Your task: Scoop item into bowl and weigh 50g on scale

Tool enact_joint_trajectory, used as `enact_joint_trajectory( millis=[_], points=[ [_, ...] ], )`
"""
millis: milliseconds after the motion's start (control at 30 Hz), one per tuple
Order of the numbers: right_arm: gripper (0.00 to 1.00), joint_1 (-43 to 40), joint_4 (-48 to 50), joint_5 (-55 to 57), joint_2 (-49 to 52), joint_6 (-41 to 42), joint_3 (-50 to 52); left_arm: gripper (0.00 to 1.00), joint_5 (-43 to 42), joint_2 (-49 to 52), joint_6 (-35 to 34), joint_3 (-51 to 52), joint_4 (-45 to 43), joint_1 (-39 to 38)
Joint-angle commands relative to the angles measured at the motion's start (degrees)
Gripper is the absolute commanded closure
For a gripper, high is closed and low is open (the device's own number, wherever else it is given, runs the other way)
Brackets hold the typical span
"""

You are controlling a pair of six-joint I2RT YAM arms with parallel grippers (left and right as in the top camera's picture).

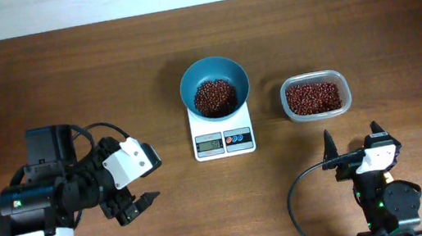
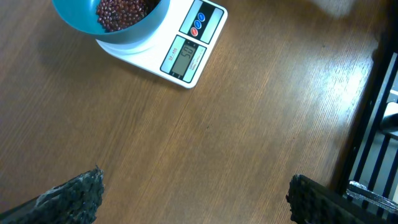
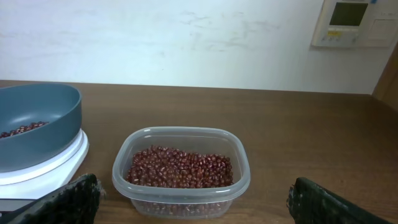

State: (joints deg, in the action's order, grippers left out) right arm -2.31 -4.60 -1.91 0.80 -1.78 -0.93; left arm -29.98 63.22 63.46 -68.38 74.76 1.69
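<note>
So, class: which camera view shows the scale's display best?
The left wrist view: the display is large, unobstructed, its digits nearly legible. The overhead view shows it too, but tiny on the scale. The right wrist view shows only the scale's white platform edge beneath the bowl; no display.

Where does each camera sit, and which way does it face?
Overhead: above the table, facing straight down on teal bowl, scale; left tool, right tool show.
Left wrist: behind left tool, angled down at scale; own fingertips show.
Right wrist: behind right tool, level, facing clear tub; own fingertips show.
Shared: all see teal bowl on scale.
</note>
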Motion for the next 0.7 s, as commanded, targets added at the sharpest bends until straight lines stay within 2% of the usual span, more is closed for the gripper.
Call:
enact_joint_trajectory(
  millis=[0, 500, 567, 600, 667],
  points=[
    [0.01, 0.52, 0.13, 0.70, -0.59, -0.13, 0.61, 0.02, -0.20, -0.46, 0.92, -1.05, 0.13, 0.35],
    [0.01, 0.52, 0.13, 0.68, -0.59, -0.13, 0.61, 0.02, -0.22, -0.46, 0.92, -1.05, 0.13, 0.35],
    [0.01, 0.52, 0.15, 0.70, -0.59, -0.13, 0.61, 0.02, 4.42, -0.46, 0.94, -1.05, 0.09, 0.35],
    [0.01, 0.52, 0.13, 0.70, -0.59, -0.13, 0.61, 0.02, 11.56, -0.46, 0.92, -1.05, -0.11, 0.35],
    [0.01, 0.52, 0.13, 0.70, -0.59, -0.13, 0.61, 0.02, 18.10, -0.46, 0.94, -1.05, -0.15, 0.35]
  ],
)
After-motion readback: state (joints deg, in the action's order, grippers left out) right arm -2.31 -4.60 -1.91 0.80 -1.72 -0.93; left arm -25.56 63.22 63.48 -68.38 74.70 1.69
